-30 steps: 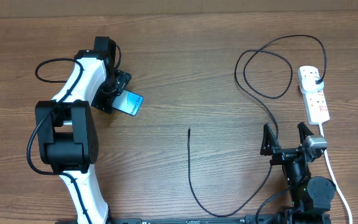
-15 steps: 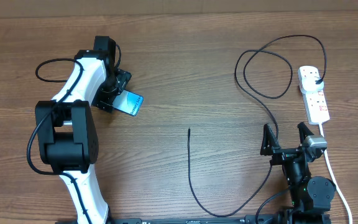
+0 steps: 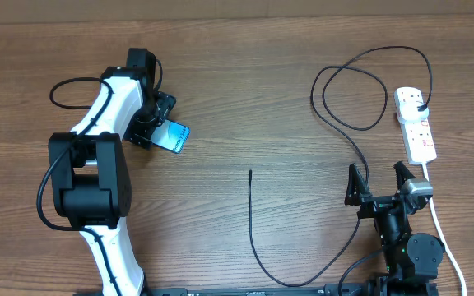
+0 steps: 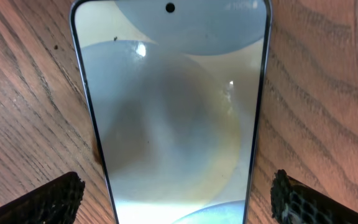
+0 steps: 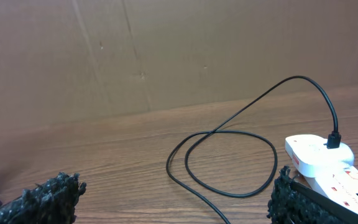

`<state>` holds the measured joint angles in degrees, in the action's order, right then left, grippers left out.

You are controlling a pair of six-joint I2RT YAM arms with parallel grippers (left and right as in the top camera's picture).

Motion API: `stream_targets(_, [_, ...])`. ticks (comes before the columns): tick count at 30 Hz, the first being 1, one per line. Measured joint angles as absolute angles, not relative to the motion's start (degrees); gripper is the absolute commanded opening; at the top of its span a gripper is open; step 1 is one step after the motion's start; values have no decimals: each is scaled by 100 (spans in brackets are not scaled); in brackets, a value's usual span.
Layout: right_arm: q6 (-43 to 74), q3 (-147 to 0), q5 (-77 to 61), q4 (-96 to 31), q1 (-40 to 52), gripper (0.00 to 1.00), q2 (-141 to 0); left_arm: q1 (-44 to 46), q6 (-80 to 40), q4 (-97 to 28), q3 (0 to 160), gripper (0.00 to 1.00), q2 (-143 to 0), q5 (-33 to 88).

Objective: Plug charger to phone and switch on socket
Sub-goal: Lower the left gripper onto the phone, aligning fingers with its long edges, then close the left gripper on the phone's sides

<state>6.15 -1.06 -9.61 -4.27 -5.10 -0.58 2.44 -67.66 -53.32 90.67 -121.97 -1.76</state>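
At left tool (image 4: 176, 202), phone (image 4: 169, 106) cut off (bottom edge)

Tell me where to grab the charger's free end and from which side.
Probably grip the charger just behind its free tip, on the straight stretch, from above, jaws across the cable: it is thin and lies flat on the table.

Behind the left hand (image 3: 155, 127) run white arm shells (image 3: 105, 99) with black joints (image 3: 85, 177) and a thin black cable (image 3: 53, 93); the right hand (image 3: 376, 173) is black, with coarse-textured fingers (image 5: 48, 199) and a grey block (image 3: 418, 187) beside it.
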Motion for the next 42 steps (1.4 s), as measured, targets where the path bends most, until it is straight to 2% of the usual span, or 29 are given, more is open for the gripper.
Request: stream_targets(42, [615, -106, -963, -429, -510, 100, -58, 255, -6871, -5284, 9054, 100, -12409, -244])
